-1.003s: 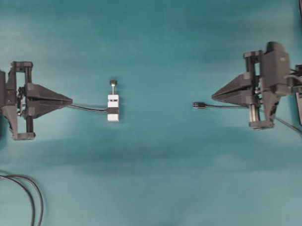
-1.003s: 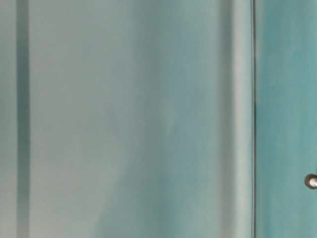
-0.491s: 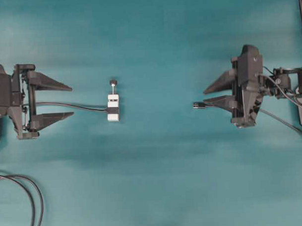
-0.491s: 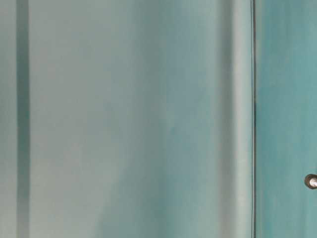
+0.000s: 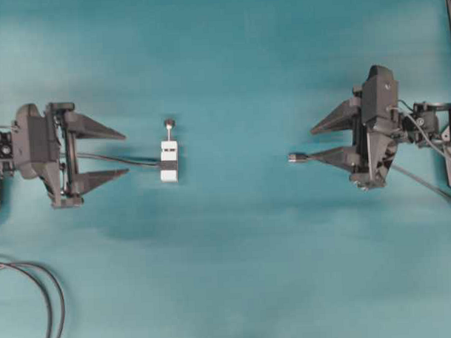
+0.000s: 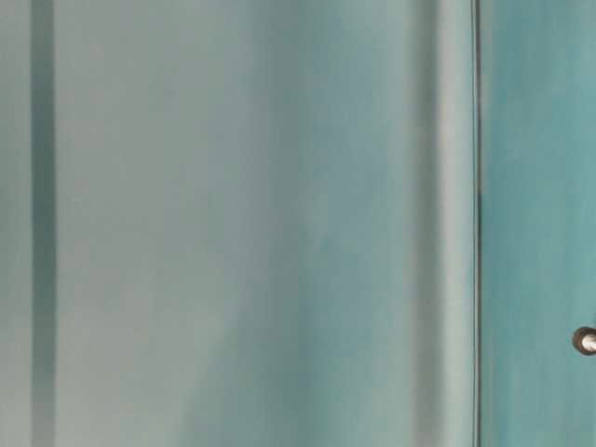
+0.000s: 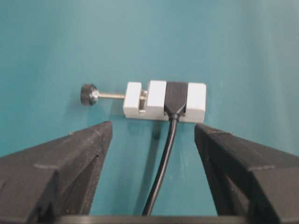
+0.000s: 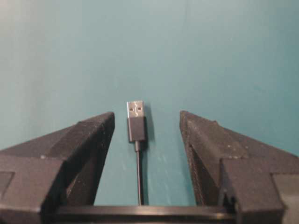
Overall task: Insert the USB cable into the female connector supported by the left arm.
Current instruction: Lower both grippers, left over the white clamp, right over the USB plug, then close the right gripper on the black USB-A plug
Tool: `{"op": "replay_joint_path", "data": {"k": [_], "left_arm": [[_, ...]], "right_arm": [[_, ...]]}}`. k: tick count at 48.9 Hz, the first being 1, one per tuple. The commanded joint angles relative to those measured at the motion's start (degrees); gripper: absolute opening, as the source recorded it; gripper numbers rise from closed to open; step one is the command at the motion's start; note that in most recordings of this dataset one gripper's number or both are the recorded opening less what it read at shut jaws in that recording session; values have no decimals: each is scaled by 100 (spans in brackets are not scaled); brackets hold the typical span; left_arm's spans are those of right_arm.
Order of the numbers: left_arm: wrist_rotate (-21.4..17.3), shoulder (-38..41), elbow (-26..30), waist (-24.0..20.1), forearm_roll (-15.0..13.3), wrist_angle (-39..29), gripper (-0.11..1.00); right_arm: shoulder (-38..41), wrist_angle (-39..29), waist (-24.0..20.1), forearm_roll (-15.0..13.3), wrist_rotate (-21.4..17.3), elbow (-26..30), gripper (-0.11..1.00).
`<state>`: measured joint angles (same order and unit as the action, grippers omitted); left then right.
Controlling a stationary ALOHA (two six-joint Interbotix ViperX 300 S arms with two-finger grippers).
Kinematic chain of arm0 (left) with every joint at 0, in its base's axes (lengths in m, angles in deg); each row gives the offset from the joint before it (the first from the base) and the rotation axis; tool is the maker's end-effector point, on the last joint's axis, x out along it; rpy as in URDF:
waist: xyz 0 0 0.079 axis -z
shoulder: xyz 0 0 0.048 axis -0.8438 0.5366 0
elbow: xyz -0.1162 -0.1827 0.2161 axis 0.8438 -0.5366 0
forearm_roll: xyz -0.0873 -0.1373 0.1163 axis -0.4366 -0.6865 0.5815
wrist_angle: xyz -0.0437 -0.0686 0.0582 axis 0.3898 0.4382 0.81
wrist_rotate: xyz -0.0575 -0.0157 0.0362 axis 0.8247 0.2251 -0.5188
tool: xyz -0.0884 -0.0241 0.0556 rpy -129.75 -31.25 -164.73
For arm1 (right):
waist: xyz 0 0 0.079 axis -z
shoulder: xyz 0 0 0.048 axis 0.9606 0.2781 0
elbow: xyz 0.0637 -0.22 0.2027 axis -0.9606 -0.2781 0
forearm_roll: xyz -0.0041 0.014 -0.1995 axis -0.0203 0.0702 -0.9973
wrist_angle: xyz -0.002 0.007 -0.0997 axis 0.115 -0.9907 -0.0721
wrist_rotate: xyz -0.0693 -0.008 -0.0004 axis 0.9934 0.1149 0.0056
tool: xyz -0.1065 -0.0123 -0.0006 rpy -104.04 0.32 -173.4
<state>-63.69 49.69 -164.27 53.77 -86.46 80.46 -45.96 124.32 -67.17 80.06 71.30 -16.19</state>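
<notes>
Teal table [image 5: 236,272] under everything, bare across the wide middle between the 2 arms. At the lower left edge, 2 thick black looped cables [image 5: 51,301], well apart from the work and no part of it.

Left arm [image 5: 32,150] reaching in from the left, left gripper [image 5: 121,152] spread wide, holding nothing. Fingers [image 7: 65,158] lying either side of the lead that trails back from the socket, seemingly lined up that way to close on the block from behind and steady it. Right gripper [image 5: 317,142] likewise spread wide and empty, its fingers [image 8: 70,149] straddling the thin cord, plug just beyond the tips; probably set for a pinch on the black collar.

Female connector [image 7: 176,96] resting on the table, left of centre, just ahead of the left fingertips and not touched by them. Black socket clamped as a dark band across the white block [image 7: 196,100], knob-topped screw post [image 7: 88,94] sticking out sideways. Seemingly clamped so to keep the socket from sliding.

USB cable [image 8: 139,172] flat on the table at the right, silvery plug [image 8: 135,110] pointing toward the connector, well apart from it. Roughly on 1 line with the socket in the overhead view, so likely a straight push once lifted. Neither part yet gripped; task judged barely begun.
</notes>
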Motion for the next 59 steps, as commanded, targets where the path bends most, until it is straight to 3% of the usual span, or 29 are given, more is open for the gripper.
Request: {"op": "replay_joint_path", "data": {"k": [1, 15, 59], "left_arm": [[70, 123, 79, -26, -26, 141, 84], [53, 149, 79, -18, -18, 123, 84], [18, 158, 97, -26, -18, -246, 84]], "right_arm": [[149, 167, 9, 0, -35, 105, 61], [817, 527, -35, -9, -149, 264, 61], [1354, 571, -202, -9, -158, 299, 59]]}}
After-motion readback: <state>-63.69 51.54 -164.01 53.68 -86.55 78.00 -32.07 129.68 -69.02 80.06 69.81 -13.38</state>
